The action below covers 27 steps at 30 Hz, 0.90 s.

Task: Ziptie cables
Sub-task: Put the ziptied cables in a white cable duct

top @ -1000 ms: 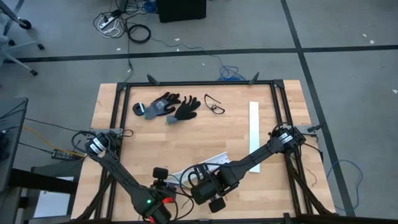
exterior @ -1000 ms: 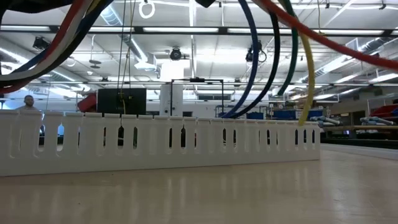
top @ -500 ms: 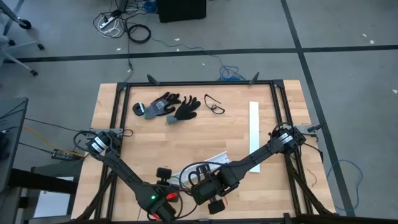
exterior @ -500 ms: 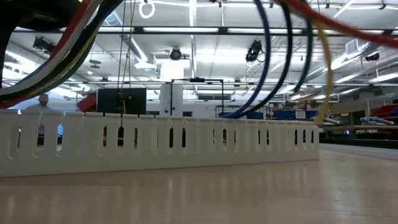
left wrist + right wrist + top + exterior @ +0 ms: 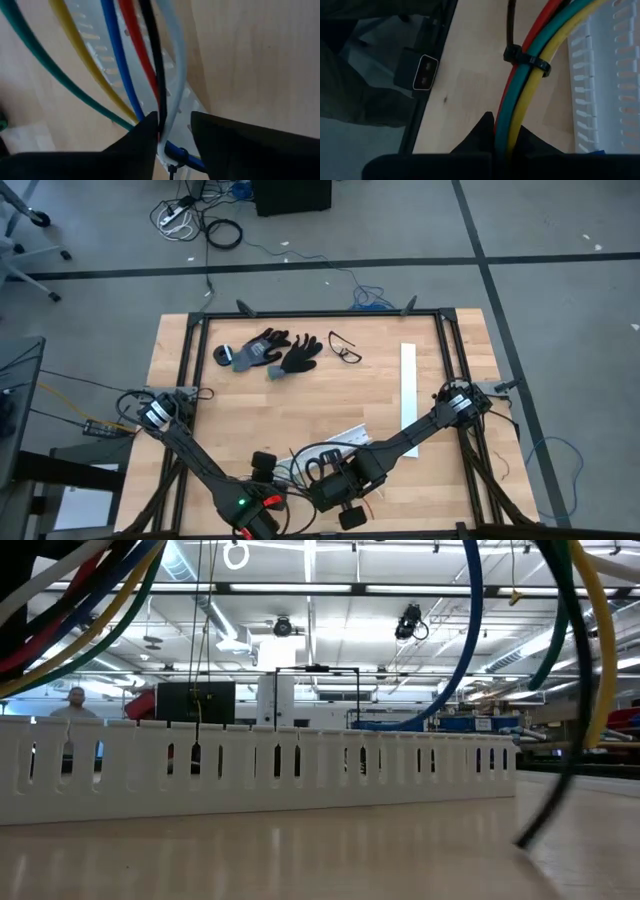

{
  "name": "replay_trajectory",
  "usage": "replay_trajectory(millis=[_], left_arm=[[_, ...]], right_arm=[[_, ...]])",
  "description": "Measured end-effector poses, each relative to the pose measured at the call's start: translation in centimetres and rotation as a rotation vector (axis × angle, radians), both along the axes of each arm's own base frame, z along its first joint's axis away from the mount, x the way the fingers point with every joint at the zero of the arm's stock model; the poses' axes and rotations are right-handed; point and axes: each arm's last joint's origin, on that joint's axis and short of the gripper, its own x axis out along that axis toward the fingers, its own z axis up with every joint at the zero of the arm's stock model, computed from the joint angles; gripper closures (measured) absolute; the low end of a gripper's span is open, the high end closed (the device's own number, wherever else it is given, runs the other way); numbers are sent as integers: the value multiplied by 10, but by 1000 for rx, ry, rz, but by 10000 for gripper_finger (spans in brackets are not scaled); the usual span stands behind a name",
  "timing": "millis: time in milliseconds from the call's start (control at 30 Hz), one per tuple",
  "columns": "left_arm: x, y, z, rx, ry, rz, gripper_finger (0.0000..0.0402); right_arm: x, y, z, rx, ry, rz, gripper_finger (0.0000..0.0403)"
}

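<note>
Two grippers work close together at the table's near edge. The right gripper (image 5: 502,145) is clenched on the cables (image 5: 530,75): red, green and yellow wires run up from between its fingers, and a black ziptie (image 5: 527,60) is cinched round them a little farther along. The left gripper (image 5: 172,130) has its fingers parted with a gap between them; black, red, blue and pale wires pass through that gap, and the fingers do not look pressed onto them. Green and yellow wires fan out to one side there, over a white slotted strip (image 5: 130,75) lying on the wood.

From above, the cables (image 5: 310,460) loop between the two grippers, near the slotted strip (image 5: 340,438). From table height the wires hang in arcs in front of that strip (image 5: 260,775), a black one touching the table (image 5: 330,860) at the right.

Gloves (image 5: 268,352), glasses (image 5: 345,350) and a second white strip (image 5: 408,385) lie well apart, farther back
</note>
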Motion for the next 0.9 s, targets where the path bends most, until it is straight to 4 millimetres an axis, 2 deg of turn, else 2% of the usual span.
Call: replay_trajectory(millis=[200, 333, 600, 900], left_arm=[[-3, -3, 0, -9, -7, 17, 230], [-6, 1, 1, 43, -8, 49, 211], [-15, -7, 2, 46, -12, 27, 217], [-16, -7, 3, 80, -78, 62, 226]], right_arm=[[0, 0, 0, 2, 0, -10, 397], [1, -1, 0, 3, 0, -14, 397], [2, -2, 0, 62, 36, -58, 397], [1, -2, 0, 105, 67, -86, 397]])
